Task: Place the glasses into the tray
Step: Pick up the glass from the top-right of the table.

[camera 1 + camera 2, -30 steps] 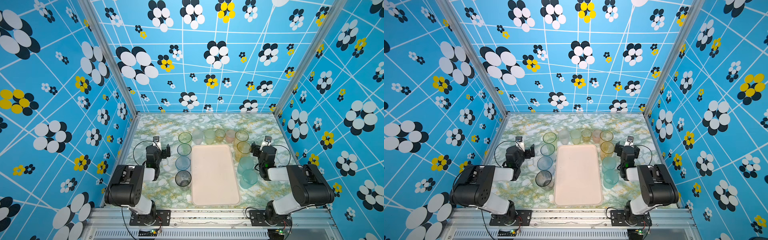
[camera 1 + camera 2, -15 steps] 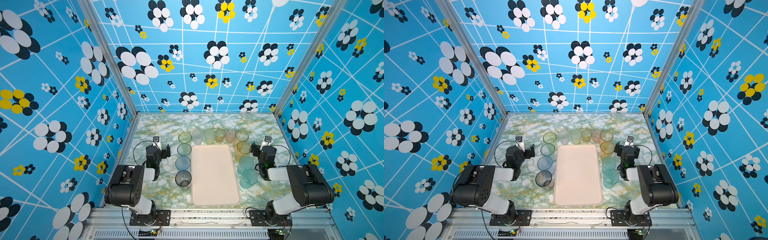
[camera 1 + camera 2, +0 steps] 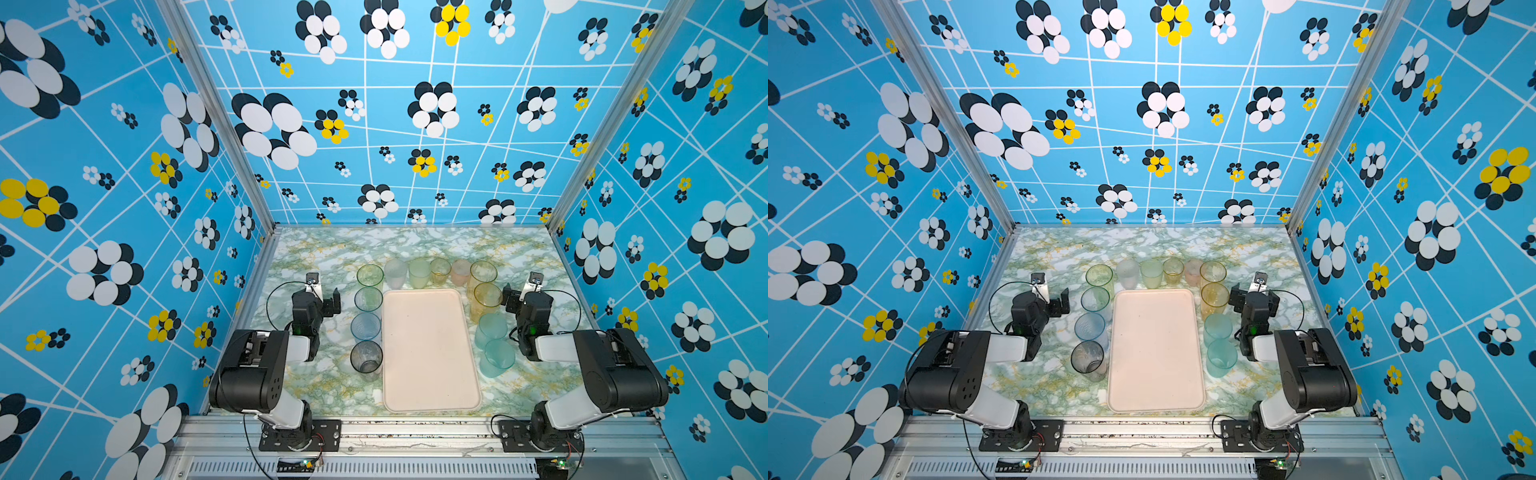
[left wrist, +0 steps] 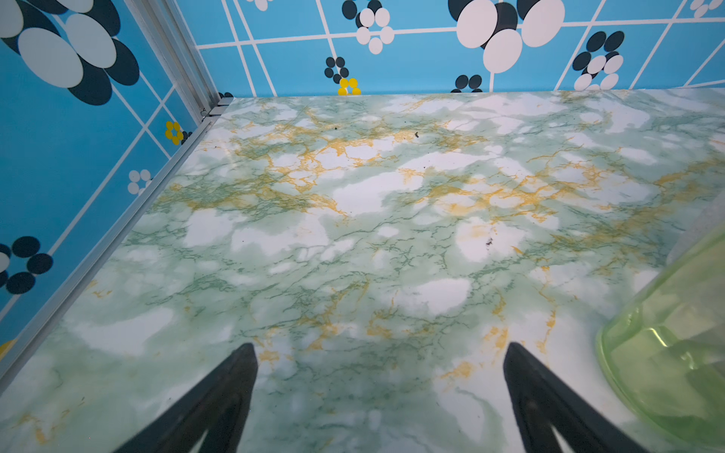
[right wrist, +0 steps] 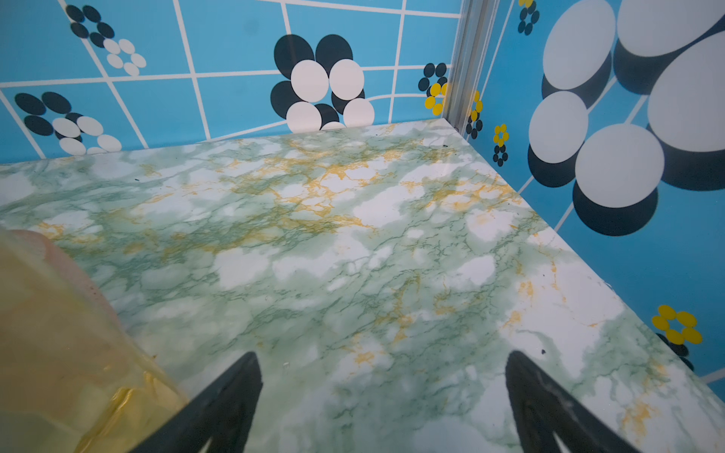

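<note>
The cream tray [image 3: 430, 353] [image 3: 1154, 353] lies bare in the middle of the table. The glasses stand upright around it. To its left is a column running from green [image 3: 370, 275] to grey [image 3: 366, 357]. Behind it is a row with a pink one [image 3: 460, 272]. To its right are amber [image 3: 487, 297] and teal [image 3: 497, 357] glasses. My left gripper [image 3: 324, 297] [image 4: 380, 353] is open over bare table, with a green glass [image 4: 667, 353] beside it. My right gripper [image 3: 521, 293] [image 5: 382, 357] is open too, beside a yellow glass [image 5: 59, 353].
The marble-patterned tabletop [image 3: 415, 245] is boxed in by blue flowered walls on three sides. Aluminium posts [image 4: 188, 66] [image 5: 465, 66] stand at the back corners. Both arm bases sit on the front rail [image 3: 415, 432].
</note>
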